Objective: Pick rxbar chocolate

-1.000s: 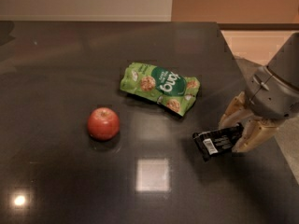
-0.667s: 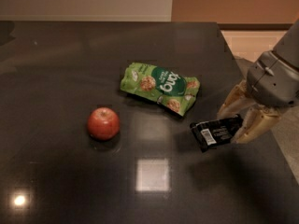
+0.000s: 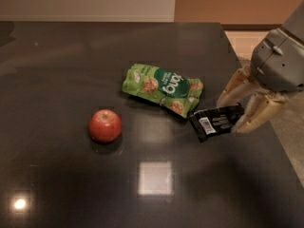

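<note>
The tool (image 3: 230, 118) pinches the right end of the rxbar chocolate (image 3: 212, 123) beside a green snack bag (image 3: 163, 88) on the dark surface (image 3: 71, 56); the grasp looks made, and the lift is already under way.

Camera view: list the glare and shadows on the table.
Camera view: square glare patch and a small bright spot on the glossy table; dark shadow under the apple; gripper at the right edge grips the rxbar.
</note>
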### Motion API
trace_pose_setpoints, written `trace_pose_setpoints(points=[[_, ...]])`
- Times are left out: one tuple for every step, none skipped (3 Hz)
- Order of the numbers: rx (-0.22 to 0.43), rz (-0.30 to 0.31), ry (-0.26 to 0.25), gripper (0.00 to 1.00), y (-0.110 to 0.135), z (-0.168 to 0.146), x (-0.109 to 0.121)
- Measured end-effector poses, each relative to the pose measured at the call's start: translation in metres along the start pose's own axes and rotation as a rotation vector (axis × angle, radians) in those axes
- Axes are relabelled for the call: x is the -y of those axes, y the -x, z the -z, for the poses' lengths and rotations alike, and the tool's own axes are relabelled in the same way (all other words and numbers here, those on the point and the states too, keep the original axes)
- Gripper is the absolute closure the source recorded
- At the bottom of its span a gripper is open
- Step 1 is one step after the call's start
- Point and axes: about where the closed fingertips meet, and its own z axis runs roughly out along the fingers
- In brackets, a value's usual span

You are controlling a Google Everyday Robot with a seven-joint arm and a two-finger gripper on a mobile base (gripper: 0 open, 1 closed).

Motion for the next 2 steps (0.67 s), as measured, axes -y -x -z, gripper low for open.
trace_pose_setpoints(points=[[0.011, 0.024, -0.054, 1.00, 0.0179, 0.0230, 0.0058], [0.011, 0.024, -0.056, 1.00, 0.0182, 0.0234, 0.0060]])
